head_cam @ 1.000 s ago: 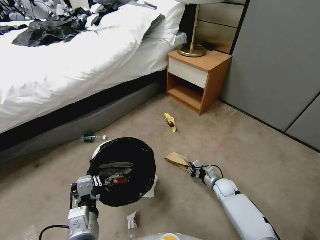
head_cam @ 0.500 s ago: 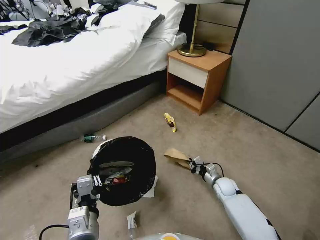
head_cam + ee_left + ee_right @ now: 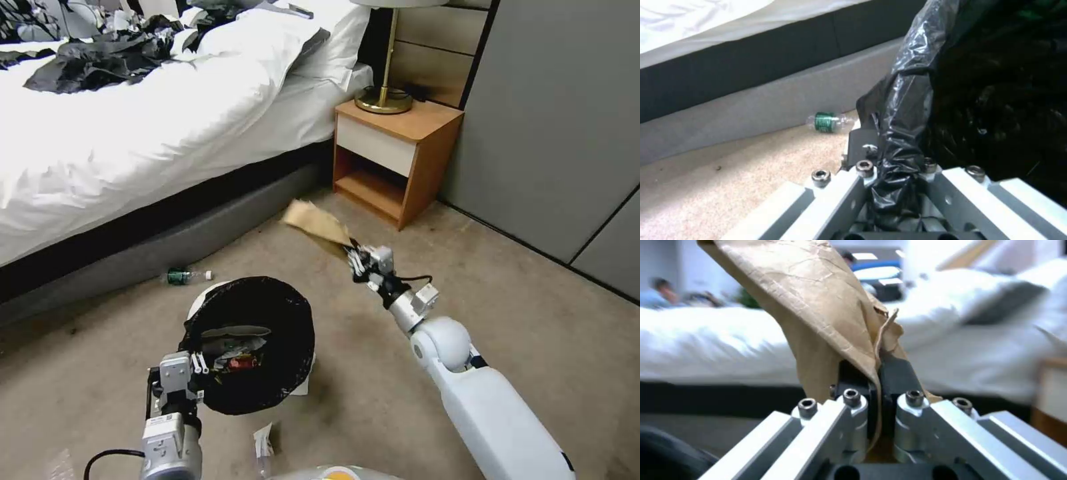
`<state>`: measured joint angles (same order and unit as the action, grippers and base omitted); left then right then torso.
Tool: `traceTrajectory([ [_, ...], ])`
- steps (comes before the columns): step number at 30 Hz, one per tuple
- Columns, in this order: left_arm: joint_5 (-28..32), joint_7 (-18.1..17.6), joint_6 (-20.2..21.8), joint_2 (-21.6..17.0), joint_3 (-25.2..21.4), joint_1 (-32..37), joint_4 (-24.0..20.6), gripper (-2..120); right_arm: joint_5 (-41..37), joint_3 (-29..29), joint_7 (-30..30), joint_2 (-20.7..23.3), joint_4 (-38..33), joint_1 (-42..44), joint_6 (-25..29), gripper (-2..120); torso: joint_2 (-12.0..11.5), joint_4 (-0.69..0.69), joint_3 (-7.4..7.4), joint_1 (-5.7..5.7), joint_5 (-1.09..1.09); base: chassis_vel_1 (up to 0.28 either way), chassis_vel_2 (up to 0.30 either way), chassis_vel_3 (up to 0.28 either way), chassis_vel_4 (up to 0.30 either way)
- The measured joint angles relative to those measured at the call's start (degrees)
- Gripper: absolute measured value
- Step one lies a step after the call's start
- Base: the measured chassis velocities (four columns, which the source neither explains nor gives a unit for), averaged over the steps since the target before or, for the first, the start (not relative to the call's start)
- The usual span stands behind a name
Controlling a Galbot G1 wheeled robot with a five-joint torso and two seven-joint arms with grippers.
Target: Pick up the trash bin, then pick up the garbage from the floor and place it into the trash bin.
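Observation:
The trash bin [image 3: 301,320], white with a black bag liner, hangs in front of me with litter inside, including a red-and-white carton [image 3: 240,362]. My left gripper [image 3: 195,364] is shut on its left rim, pinching the liner [image 3: 898,156]. My right gripper [image 3: 353,257] is raised above the floor to the right of and beyond the bin. It is shut on a brown cardboard scrap [image 3: 315,223], which sticks up from between the fingers [image 3: 818,306]. A green-labelled bottle [image 3: 181,275] [image 3: 826,121] lies on the carpet by the bed base. A white paper scrap [image 3: 264,443] lies near my base.
A bed [image 3: 133,133] with white bedding runs along the left. A wooden nightstand [image 3: 393,157] with a brass lamp [image 3: 384,99] stands at the back. Grey wall panels [image 3: 553,120] close the right side. Open carpet lies to the right.
My right arm has lifted the cardboard scrap off the carpet, up and away toward the bed. The left gripper and the bin have barely moved.

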<state>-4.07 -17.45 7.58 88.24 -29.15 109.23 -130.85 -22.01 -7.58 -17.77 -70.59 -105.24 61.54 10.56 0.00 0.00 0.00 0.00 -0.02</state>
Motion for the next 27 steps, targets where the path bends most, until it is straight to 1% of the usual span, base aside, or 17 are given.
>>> traceTrajectory([
  [1,0.0,0.0,0.0,0.0,0.0,0.0,0.0,0,0.0,0.0,0.0,0.0,0.0,0.0,0.0,0,0.0,0.00,0.00,0.00,0.00,0.000,0.000,0.000,0.000],
  [4,-0.3,0.1,0.0,0.0,0.3,0.0,0.1,0,-0.1,4.1,-0.1,1.6,-7.0,2.6,0.6,0,0.0,0.00,0.00,0.00,0.02,0.000,0.000,0.000,0.000],
  [9,-0.3,0.1,0.1,0.0,0.3,0.0,0.2,0,1.1,6.7,-0.2,2.8,-9.4,4.3,0.8,0,0.0,0.00,0.00,0.00,0.01,0.000,0.000,0.000,0.000],
  [12,-0.4,0.1,0.1,0.0,0.4,0.0,0.2,0,4.3,10.5,-1.2,4.5,-10.5,6.3,0.9,0,0.0,-0.01,0.00,0.00,0.01,0.000,0.000,0.000,0.000],
  [15,-0.5,0.1,0.1,0.0,0.6,0.0,0.1,0,6.4,13.0,-1.3,4.7,-8.8,6.5,1.0,0,0.0,-0.01,0.00,0.00,0.01,0.000,0.000,0.000,0.000],
  [17,-0.6,0.2,0.1,0.0,0.8,0.0,-0.1,0,8.0,15.1,-1.3,3.6,-5.7,6.3,1.3,0,0.0,0.00,0.00,0.00,0.01,0.000,0.000,0.000,0.000],
  [18,-0.6,0.2,0.1,0.0,0.8,0.0,-0.1,0,8.0,15.1,-1.3,3.6,-5.7,6.3,1.3,0,0.0,0.00,0.00,0.00,0.01,0.000,0.000,0.000,0.000],
  [20,-0.7,0.2,0.2,0.1,0.9,0.0,-0.4,0,9.2,16.4,-1.3,2.2,-2.5,5.9,1.9,0,0.0,0.01,0.00,0.00,0.02,0.000,0.000,0.000,0.000],
  [21,-0.7,0.2,0.2,0.1,0.9,0.0,-0.6,0,9.7,16.7,-1.6,1.8,-0.8,5.9,2.3,0,0.0,0.00,0.00,0.00,0.02,0.000,0.000,0.000,0.000],
  [27,-0.5,0.2,0.4,0.2,0.8,-0.3,-0.8,0,10.2,16.7,-2.3,1.7,2.1,6.5,3.0,0,0.0,-0.01,0.00,0.00,0.01,0.000,0.000,0.000,0.000],
])
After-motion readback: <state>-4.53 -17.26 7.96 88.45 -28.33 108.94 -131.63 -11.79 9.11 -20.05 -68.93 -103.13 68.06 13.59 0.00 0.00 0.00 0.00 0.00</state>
